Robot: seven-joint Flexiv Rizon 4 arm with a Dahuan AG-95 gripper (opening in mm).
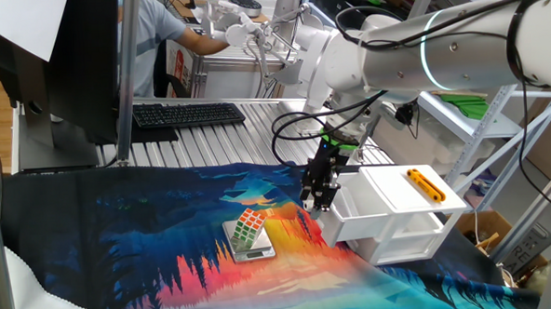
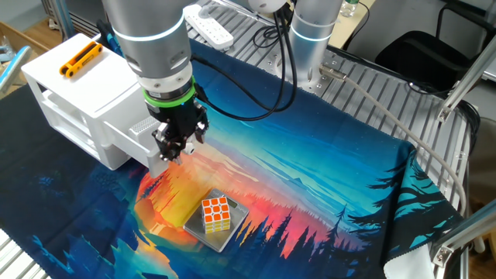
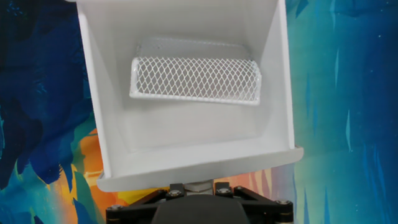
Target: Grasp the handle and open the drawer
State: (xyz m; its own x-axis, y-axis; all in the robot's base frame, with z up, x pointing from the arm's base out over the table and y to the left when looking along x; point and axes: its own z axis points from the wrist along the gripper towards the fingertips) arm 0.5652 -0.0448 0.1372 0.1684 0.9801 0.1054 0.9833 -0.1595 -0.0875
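The white drawer (image 1: 346, 210) (image 2: 130, 130) (image 3: 186, 134) is the upper tier of a small white cabinet (image 1: 400, 188) (image 2: 74, 85) and stands pulled well out toward the cloth. My gripper (image 1: 318, 200) (image 2: 172, 150) (image 3: 199, 186) sits at the middle of the drawer's front lip. Its black fingers (image 3: 221, 188) are closed in there. The handle is hidden between them, behind the lip and the fingers. In the hand view I look down into the drawer, where a white mesh basket (image 3: 194, 79) lies.
An orange bar (image 1: 426, 185) (image 2: 81, 58) lies on the cabinet top. A colour cube (image 1: 251, 224) (image 2: 216, 215) rests on a small grey scale (image 1: 250, 250) (image 2: 225, 232) on the printed cloth, just in front of the gripper. A keyboard (image 1: 188, 113) lies at the back.
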